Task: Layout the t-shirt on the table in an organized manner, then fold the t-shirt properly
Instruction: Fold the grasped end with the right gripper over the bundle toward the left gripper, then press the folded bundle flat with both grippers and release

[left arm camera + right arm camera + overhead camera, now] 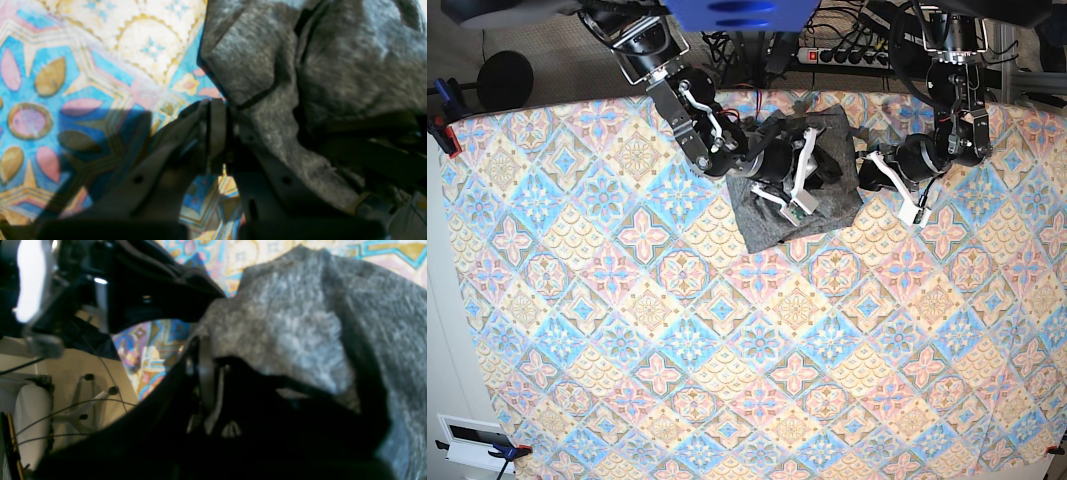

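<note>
T-shirt point(799, 200) fabric is lying bunched in a rough dark-grey heap near the top centre of the base view, on the table point(677, 340), close to its far edge. The heap is forming a lopsided four-sided patch whose long axis is running from the lower left corner up toward the upper right; no sleeve or collar can be told apart.

In the left wrist view the left gripper point(218, 133) is sitting with its jaws pressed together at the edge of the grey cloth point(300, 83); whether a fold is pinched between them cannot be told. In the right wrist view the right gripper point(203, 373) is nearly closed, its dark fingers buried against the knit point(283, 323), seemingly nipping a thin layer.

In the base view the right gripper point(792, 180) is resting over the heap, while the left gripper point(872, 165) is sitting at its right edge.
</note>
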`<state>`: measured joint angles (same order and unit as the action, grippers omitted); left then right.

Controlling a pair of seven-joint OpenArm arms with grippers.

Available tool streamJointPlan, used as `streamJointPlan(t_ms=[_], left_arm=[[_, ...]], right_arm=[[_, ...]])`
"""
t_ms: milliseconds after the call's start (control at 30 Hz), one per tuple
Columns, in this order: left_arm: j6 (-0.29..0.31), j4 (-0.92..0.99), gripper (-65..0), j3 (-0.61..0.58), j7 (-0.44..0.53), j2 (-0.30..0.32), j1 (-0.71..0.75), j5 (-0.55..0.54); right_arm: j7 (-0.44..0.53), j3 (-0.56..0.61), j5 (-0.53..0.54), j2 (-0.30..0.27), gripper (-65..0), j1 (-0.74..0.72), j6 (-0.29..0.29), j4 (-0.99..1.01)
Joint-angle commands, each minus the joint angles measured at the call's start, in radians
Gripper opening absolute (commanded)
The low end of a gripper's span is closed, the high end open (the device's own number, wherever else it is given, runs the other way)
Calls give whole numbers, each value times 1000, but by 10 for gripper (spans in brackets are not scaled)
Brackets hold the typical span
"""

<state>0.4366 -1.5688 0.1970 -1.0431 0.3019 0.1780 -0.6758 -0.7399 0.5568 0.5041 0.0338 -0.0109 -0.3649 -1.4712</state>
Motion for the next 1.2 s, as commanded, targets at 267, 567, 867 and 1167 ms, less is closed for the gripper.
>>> streamJointPlan(t_ms=[267,567,867,1167], left_arm=[[0,-14,-650,3,8,10,-2,-2],[0,-14,-650,3,10,13,-1,-3],[3,-14,-650,3,10,13,-1,-5],[3,-14,-650,3,10,13,1,-8]], right_arm=[[15,-7,23,68,-650,-11,-9,-24],[21,-7,20,82,-555,-36,-9,-18],[21,-7,23,99,-471,-41,-9,-24],[24,3,24,123,-468,-87,-9,-26]])
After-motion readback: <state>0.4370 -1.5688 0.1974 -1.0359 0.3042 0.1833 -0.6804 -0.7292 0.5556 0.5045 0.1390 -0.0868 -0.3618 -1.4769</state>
